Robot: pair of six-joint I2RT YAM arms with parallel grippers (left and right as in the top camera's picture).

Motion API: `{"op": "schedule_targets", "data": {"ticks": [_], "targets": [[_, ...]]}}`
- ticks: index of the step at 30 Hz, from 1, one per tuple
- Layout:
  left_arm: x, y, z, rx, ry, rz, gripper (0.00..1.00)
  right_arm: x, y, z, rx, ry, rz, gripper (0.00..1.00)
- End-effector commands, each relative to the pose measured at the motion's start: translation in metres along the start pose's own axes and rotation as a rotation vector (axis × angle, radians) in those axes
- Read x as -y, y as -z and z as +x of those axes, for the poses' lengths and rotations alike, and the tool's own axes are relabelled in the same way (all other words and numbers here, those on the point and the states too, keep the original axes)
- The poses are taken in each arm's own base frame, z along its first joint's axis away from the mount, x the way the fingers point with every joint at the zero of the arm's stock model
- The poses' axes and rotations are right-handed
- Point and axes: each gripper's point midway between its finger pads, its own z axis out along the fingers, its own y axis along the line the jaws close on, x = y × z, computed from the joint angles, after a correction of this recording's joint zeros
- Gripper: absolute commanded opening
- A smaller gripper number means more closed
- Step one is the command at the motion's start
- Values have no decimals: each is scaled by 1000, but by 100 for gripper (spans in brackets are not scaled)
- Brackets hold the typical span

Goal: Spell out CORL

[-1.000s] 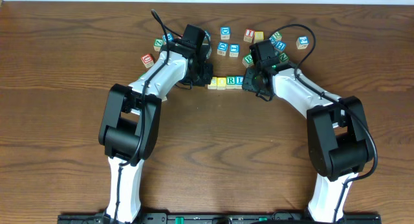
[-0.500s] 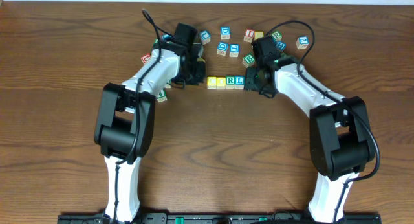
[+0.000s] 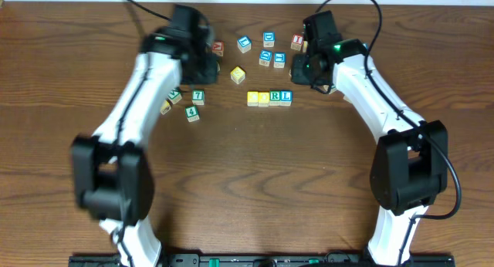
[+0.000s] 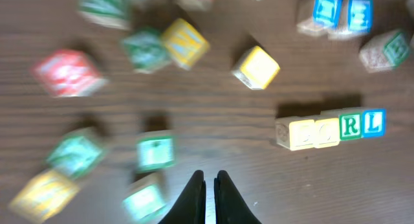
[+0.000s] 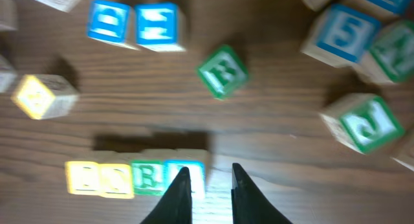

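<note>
The four letter cubes stand in a touching row reading C [image 3: 252,98], O [image 3: 264,98], R [image 3: 275,97], L [image 3: 286,96] at the table's middle back. The row also shows in the left wrist view, with C [image 4: 291,134] and L [image 4: 373,122], and in the right wrist view, with R [image 5: 149,176] and L [image 5: 194,175]. My left gripper [image 3: 208,65] [image 4: 210,175] is shut and empty, lifted, left of the row. My right gripper [image 3: 305,70] [image 5: 210,175] is nearly shut and empty, raised just right of the L.
A loose yellow cube [image 3: 238,75] lies behind the row to its left. Several blue-faced cubes [image 3: 272,59] and red-lettered cubes [image 3: 297,42] lie behind the row. Green cubes [image 3: 192,113] sit at the left. A green cube [image 5: 223,71] lies near my right gripper.
Both grippers have drawn back from the ends of the row toward the table's far edge and risen. The left arm swung left. The row has stayed in place.
</note>
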Motion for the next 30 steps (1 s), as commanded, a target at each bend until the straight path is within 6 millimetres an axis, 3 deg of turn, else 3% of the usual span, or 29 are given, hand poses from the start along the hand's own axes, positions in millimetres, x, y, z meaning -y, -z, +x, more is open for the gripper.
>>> {"op": "schedule_targets", "data": {"ticks": [1, 4, 8, 20, 30], "targets": [[-26, 50, -13, 94, 24, -64, 8, -30, -5, 2, 13, 15, -52, 15], [-42, 78, -16, 142, 61, -80, 8, -41, -20, 3, 26, 16, -55, 13], [-62, 89, -18, 163, 104, -101, 8, -48, -42, 3, 53, 19, -31, 13], [-68, 87, -13, 143, 118, -109, 8, -52, -68, 13, 48, 43, 7, 14], [-66, 87, -13, 142, 119, -105, 8, -46, -70, 16, 41, 44, 33, 15]]}}
